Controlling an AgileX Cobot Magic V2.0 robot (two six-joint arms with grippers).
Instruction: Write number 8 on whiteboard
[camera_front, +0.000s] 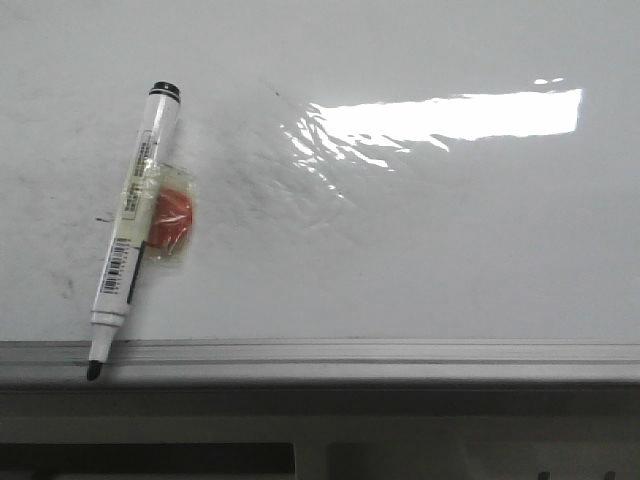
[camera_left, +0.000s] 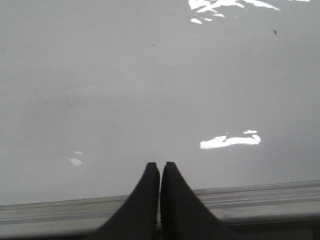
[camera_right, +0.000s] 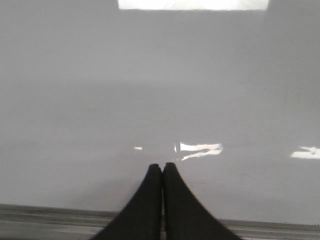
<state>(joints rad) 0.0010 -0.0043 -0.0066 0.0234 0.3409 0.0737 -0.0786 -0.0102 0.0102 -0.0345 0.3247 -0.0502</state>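
Note:
The whiteboard (camera_front: 420, 250) fills the front view, glossy white with faint grey smudges and a wrinkled glare patch (camera_front: 440, 118). No drawn figure 8 shows on it. A white marker (camera_front: 135, 228) with a black cap end and black tip lies slanted at the board's left, its tip over the grey edge rail (camera_front: 350, 355); a small orange piece in clear tape (camera_front: 172, 220) is stuck to its barrel. Neither gripper shows in the front view. My left gripper (camera_left: 160, 165) is shut and empty over the board's near edge. My right gripper (camera_right: 162, 165) is shut and empty too.
The grey metal rail runs along the board's near edge in the left wrist view (camera_left: 260, 197) and the right wrist view (camera_right: 60, 215). Below it in the front view is a darker ledge (camera_front: 300, 400).

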